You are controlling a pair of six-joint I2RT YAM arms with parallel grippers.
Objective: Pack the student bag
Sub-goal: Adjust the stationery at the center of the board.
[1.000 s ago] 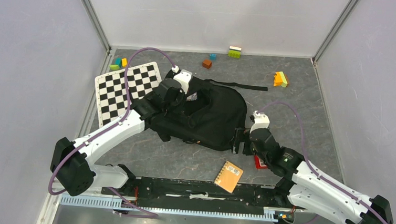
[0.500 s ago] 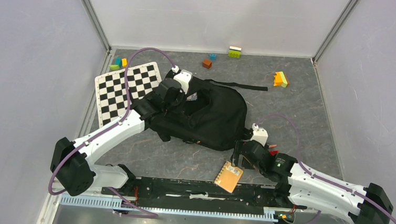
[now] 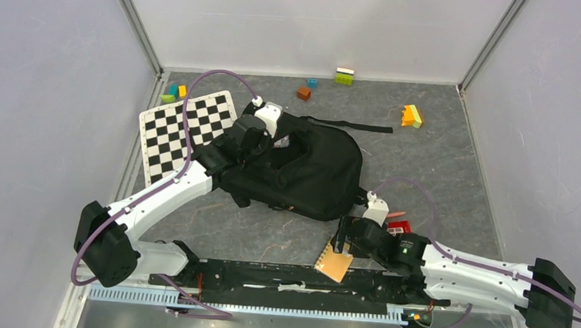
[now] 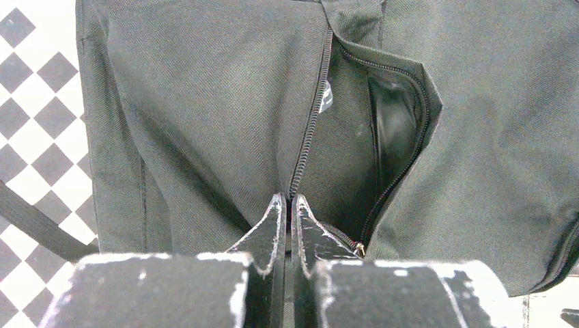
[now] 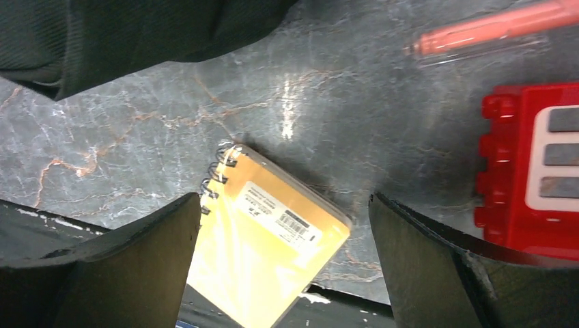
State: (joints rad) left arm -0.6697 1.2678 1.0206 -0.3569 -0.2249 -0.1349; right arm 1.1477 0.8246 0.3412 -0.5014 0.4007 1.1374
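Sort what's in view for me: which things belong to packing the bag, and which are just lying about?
Job, likely: student bag, pinched at its zipper by the shut left gripper; orange notebook under the open right gripper; red pen; red blocky item.
Lying about, likely: checkerboard; coloured toy blocks by the far wall.
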